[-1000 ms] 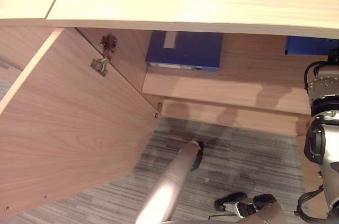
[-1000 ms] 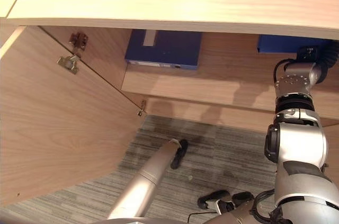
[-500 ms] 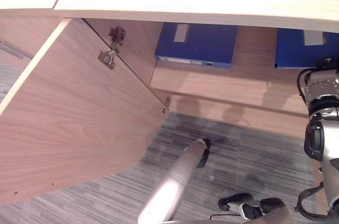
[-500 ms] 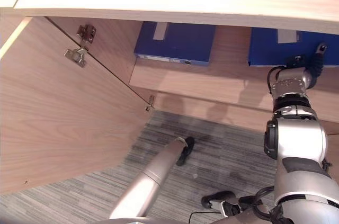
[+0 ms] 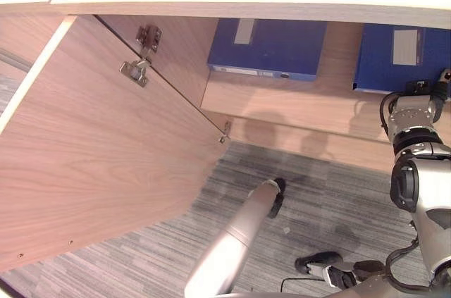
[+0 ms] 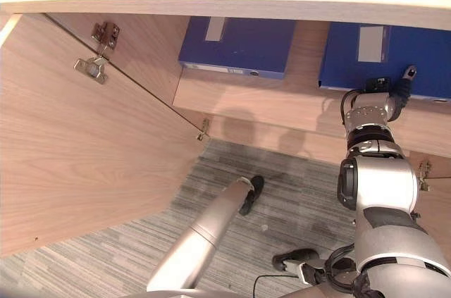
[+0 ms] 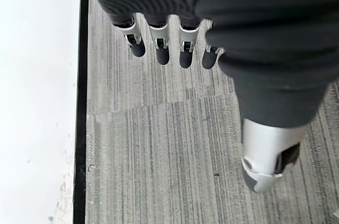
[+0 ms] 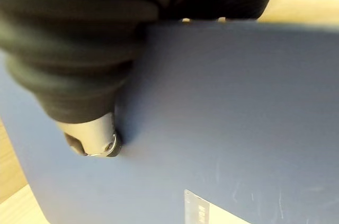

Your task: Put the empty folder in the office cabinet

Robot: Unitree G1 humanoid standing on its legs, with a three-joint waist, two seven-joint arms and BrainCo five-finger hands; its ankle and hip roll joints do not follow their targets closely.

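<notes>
Placement looks nearly done to me: the empty folder (image 6: 394,55) is still tilted on the cabinet shelf (image 6: 282,104), right of another folder (image 6: 236,46), my right robot hand (image 8: 95,139) gripping its near edge; left robot hand (image 7: 169,49) hangs relaxed and empty, so next I'd let it down and back off

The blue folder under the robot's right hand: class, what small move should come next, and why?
Probably a short push deeper. The right hand grips the right blue folder, which is still tilted on the cabinet shelf beside another blue folder, its near edge still close to the shelf front. The left hand hangs open over the carpet.
</notes>
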